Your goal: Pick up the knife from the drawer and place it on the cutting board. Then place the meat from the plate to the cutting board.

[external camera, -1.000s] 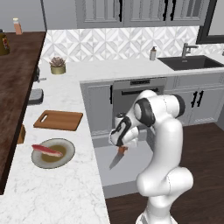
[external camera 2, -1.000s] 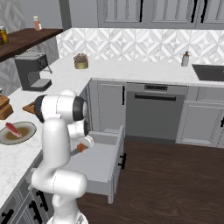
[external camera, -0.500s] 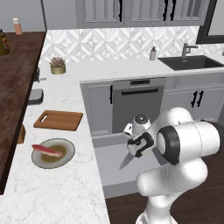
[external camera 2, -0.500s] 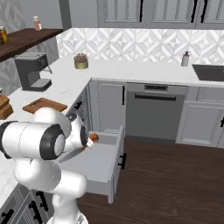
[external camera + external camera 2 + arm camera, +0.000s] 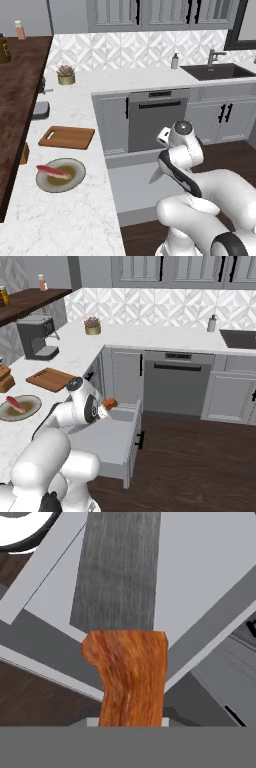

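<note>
My gripper (image 5: 103,408) is shut on the knife's orange-brown handle (image 5: 110,403) and holds it above the open grey drawer (image 5: 116,442). The silver blade (image 5: 156,174) points down and left over the drawer tray (image 5: 134,186). Close up in the hand view, the handle (image 5: 131,674) and the broad blade (image 5: 118,569) run away from me, with the drawer floor behind them. On the counter to the left lies the brown cutting board (image 5: 66,137), bare. Just in front of it sits the plate (image 5: 75,176) with the red strip of meat (image 5: 52,172) on it.
A dishwasher (image 5: 155,117) stands right behind the drawer. A coffee machine (image 5: 36,336), a potted plant (image 5: 66,75) and a wooden knife block (image 5: 4,378) are on the left counter. The sink (image 5: 215,71) is at the far right. Dark wood floor lies to the drawer's right.
The arm has swung round, its bulk now low and near the cameras. The knife has moved slightly right and up over the drawer, still gripped.
</note>
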